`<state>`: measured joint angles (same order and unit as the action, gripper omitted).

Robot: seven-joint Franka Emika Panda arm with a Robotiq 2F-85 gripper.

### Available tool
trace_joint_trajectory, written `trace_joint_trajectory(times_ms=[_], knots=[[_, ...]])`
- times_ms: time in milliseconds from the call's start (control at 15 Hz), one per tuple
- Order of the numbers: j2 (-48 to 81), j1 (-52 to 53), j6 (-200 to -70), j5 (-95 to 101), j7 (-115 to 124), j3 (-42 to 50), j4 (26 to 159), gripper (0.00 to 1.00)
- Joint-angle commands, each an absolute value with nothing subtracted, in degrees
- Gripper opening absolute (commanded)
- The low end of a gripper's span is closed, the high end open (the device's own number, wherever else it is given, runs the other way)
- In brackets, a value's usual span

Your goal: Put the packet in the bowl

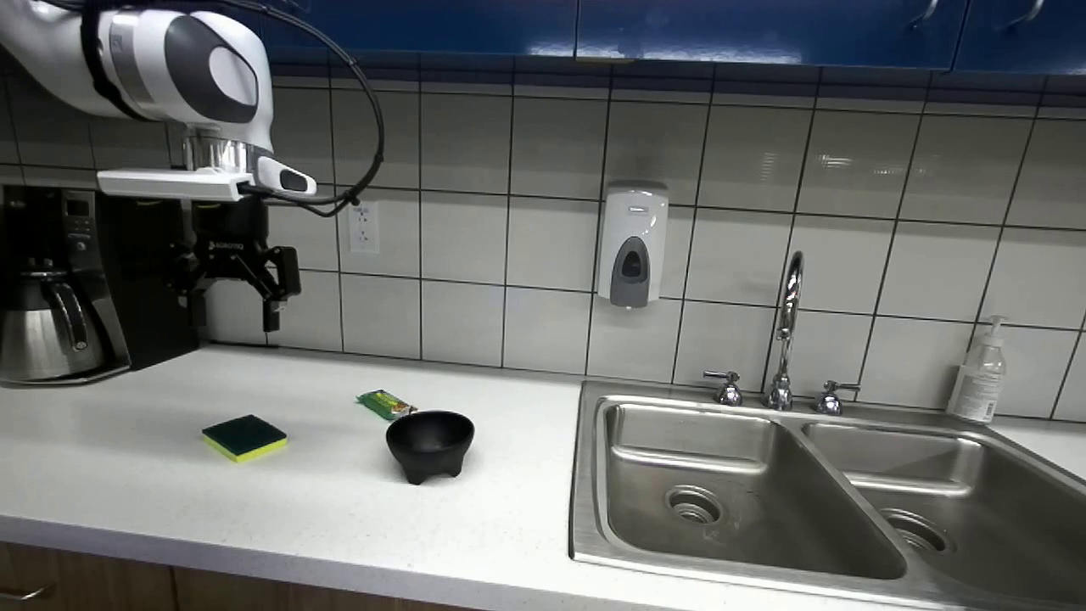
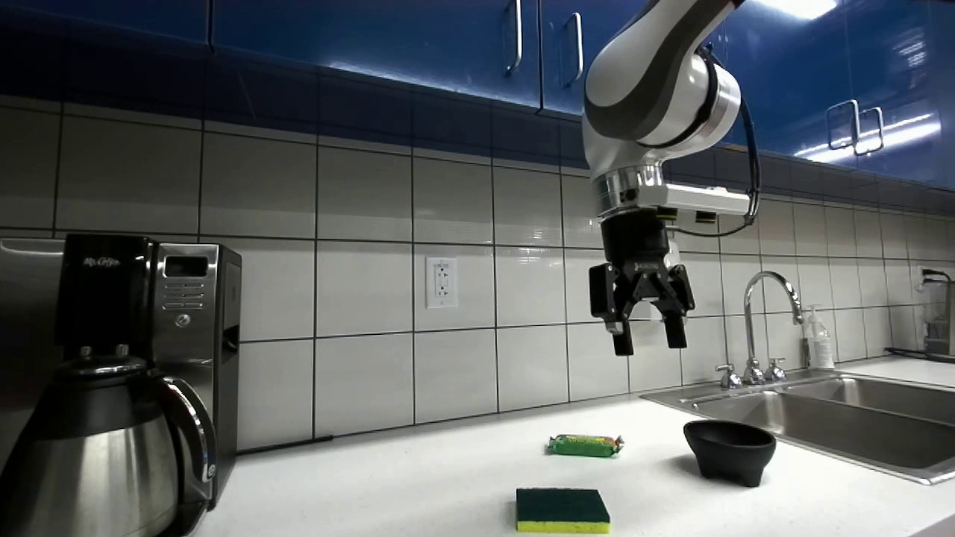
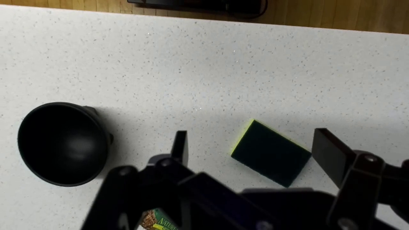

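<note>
The packet [image 2: 586, 445] lies on the counter [image 2: 380, 488], lower than the gripper [image 2: 649, 341], whose fingers [image 2: 623, 344] we see apart; in an exterior view packet and gripper are right of centre. In the wrist view the sponge [image 3: 271, 153] on the counter appears between the fingers, and the packet, partly covered by the gripper, is at the bottom edge. The bowl [image 3: 64, 143] we find upright at the left there. In an exterior view the sink [image 1: 588, 475] fills the lower right.
</note>
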<state>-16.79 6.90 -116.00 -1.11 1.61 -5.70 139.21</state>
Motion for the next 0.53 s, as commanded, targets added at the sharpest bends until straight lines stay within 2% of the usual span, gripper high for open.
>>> trace_joint_trajectory(times_ms=[0, 467], knots=[[-12.6, 6.0, -118.6, 1.5, -1.8, -5.1, 137.1, 1.0], [-3.5, 5.4, -121.5, 2.4, -10.7, -2.7, 131.3, 1.0]])
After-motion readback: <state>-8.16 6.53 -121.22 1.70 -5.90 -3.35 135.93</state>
